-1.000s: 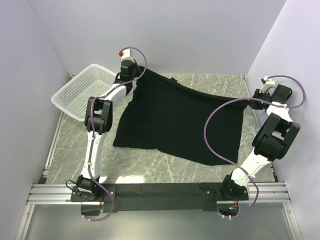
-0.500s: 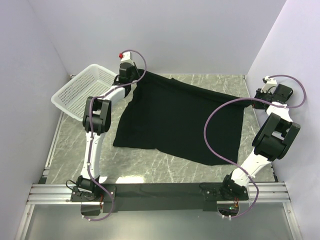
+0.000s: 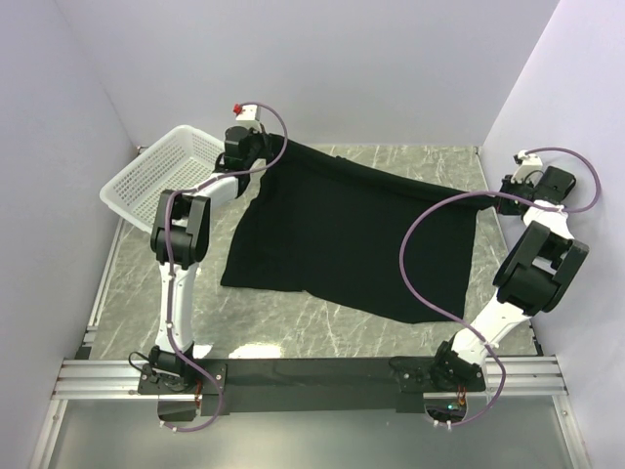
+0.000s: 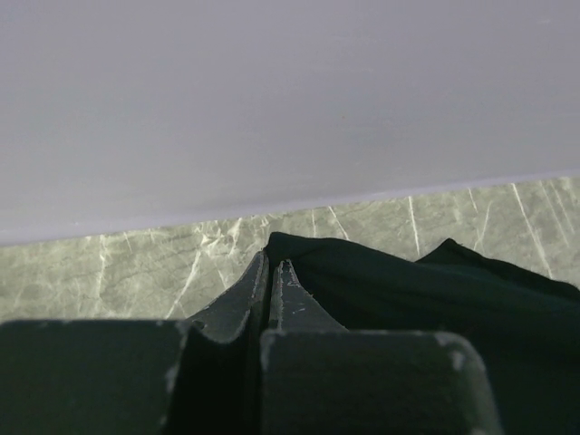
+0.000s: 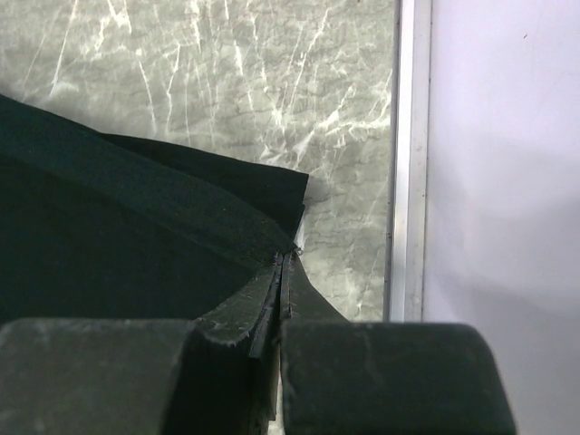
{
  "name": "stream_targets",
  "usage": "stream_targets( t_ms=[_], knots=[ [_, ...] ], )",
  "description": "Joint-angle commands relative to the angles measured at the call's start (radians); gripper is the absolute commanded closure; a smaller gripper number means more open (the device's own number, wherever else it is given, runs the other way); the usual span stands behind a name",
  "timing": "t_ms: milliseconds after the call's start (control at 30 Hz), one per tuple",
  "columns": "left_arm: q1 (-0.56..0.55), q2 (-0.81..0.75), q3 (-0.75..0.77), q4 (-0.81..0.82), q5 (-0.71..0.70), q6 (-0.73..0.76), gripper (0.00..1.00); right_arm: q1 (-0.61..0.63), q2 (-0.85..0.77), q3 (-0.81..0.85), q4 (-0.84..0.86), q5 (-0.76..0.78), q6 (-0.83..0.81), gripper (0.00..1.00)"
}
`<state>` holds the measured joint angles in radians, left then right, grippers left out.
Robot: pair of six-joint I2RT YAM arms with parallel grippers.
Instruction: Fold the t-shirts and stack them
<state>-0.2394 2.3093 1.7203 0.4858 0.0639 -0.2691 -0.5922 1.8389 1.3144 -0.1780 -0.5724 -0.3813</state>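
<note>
Now you've got the black t-shirt [image 3: 352, 230] taut
left gripper [image 4: 272, 269] and right gripper [image 5: 285, 263] each pinch a far corner, likely to flatten it

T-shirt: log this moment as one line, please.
left hand: shut on t-shirt, far-left corner | right hand: shut on far-right corner | t-shirt: stretched between hands, not yet folded | basket: left of t-shirt
</note>
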Motion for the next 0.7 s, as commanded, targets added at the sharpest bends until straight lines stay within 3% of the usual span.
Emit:
stream_targets(
  t_ms=[0,467,667],
  knots=[
    [0.017,-0.08,-0.016,0.074,0.053,0.053,0.99,-0.017,-0.033,0.04,0.005,-0.02,-0.045,1.0],
    [0.018,-0.093,-0.045,0.034,0.085,0.096,0.99,0.017,0.006,0.052,-0.017,0.012,-0.113,1.0],
    [0.018,-0.042,0.047,-0.015,-0.007,0.085,0.99,0.081,0.042,0.043,0.155,0.248,-0.008,1.0]
  ],
)
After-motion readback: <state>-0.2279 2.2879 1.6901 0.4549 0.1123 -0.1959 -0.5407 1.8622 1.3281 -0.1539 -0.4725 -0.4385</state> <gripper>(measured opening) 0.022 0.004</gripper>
